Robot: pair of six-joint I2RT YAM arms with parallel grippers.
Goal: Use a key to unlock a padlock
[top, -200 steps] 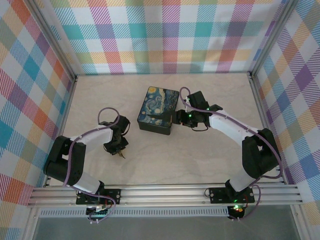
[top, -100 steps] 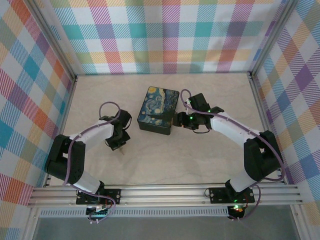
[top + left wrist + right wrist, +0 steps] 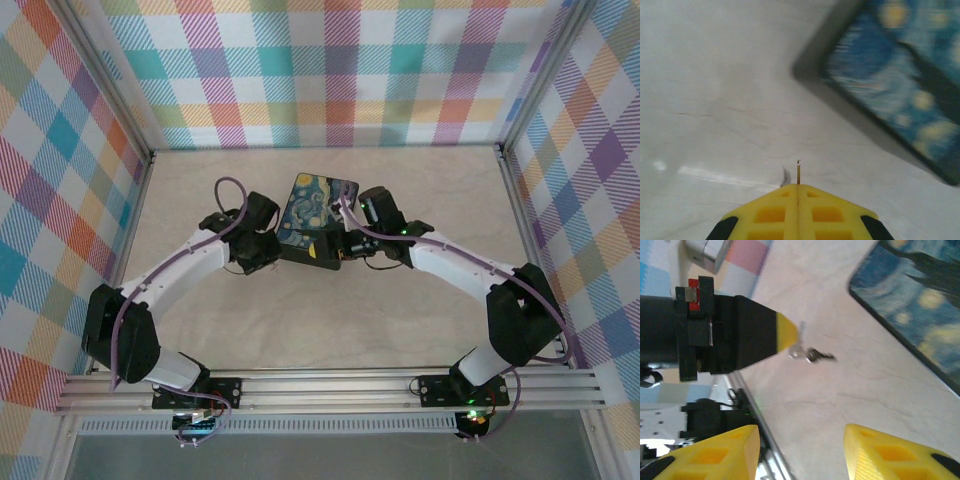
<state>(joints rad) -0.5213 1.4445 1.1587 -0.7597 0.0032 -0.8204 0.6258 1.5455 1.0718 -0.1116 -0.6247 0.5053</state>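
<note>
Overhead, the left gripper (image 3: 266,252) sits at the near-left corner of the Starry-Night box (image 3: 320,205) and the right gripper (image 3: 338,248) at its near-right corner. Both are well above the worktop (image 3: 400,320) and close to each other. That crowding looks like the main hazard: on the next approach either arm could nudge the box or clip the other arm.

From the left wrist, the jaws are pressed together on the key (image 3: 798,172), whose thin edge stands straight out of the seam between the yellow fingers. The box (image 3: 890,70) lies blurred to the far right. So slim a thing gives the pads little to hold, and a sideways push at its tip would likely twist it or pop it free.

From the right wrist, the right jaws stand wide apart with nothing between them, facing the left gripper's yellow tip. The key (image 3: 802,330) shows as a small, pale, silvery sliver poking from that tip, above the worktop and near the box's near edge. A tiny ring with a dark second key (image 3: 815,356) dangles beneath it and could swing or snag.
</note>
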